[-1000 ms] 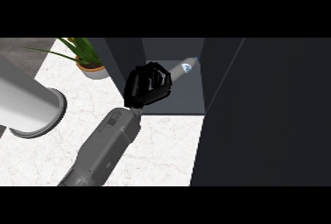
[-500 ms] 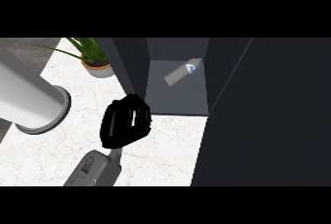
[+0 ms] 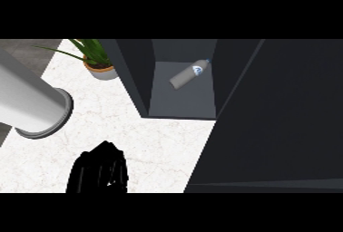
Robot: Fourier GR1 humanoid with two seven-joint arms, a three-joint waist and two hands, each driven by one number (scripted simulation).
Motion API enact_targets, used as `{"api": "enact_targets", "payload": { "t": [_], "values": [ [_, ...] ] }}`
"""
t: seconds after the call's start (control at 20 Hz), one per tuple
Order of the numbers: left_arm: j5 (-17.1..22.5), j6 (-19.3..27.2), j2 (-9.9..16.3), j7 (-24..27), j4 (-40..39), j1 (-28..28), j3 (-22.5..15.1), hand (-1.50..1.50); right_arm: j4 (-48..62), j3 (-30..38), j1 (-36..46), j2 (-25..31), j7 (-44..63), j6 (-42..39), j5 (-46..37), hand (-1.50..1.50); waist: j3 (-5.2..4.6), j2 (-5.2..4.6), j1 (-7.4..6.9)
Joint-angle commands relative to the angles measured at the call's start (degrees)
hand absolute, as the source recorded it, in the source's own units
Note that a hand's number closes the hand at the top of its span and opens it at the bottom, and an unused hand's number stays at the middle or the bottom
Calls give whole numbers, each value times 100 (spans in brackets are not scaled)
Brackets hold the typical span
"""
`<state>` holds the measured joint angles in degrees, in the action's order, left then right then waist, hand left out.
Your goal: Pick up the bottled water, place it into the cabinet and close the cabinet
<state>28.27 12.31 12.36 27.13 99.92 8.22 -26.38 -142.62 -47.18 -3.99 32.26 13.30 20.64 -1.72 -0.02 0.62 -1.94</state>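
Observation:
The bottled water lies on its side on the grey floor of the open cabinet, cap pointing to the far right, with nothing touching it. The cabinet's dark door stands open at the right and fills that side of the head view. My left hand is low over the white marble counter, well in front of the cabinet. Its fingers are relaxed and point away from me, holding nothing. My right hand does not show.
A large grey cylinder stands on the counter at the left. A potted plant stands at the back, just left of the cabinet's side wall.
My left hand has let go of the bottle and drawn back out of the cabinet toward the lower edge. The bottle stays lying inside.

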Motion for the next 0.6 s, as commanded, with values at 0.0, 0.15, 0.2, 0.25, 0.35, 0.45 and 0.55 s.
{"api": "enact_targets", "payload": {
  "t": [0.0,0.15,0.2,0.25,0.35,0.45,0.55],
  "values": [
    [-86,-72,331,253,773,1017,-184,150,-871,-515,368,-228,805,-187,27,150,-17,-2,-3],
    [-43,-233,711,351,1291,1465,-38,150,-546,-396,930,-669,1218,-120,-51,150,-21,-13,-26],
    [-15,-184,599,394,1097,1400,37,150,-677,-675,957,-794,1382,-47,-259,150,-24,-5,60],
    [6,-244,794,405,1353,1620,125,150,-198,-711,1089,-1066,1208,-7,-263,150,-17,-15,33],
    [195,-259,936,285,1641,1808,309,150,-371,-484,1399,-1239,1711,106,-242,150,-22,-13,40],
    [236,-460,1113,539,1822,2199,418,150,133,-597,1681,-1607,1693,181,-462,150,-19,-14,34],
    [451,-655,1291,544,1938,2494,565,150,149,-351,2175,-1891,2180,205,-504,150,-26,-9,10]
  ]
}}
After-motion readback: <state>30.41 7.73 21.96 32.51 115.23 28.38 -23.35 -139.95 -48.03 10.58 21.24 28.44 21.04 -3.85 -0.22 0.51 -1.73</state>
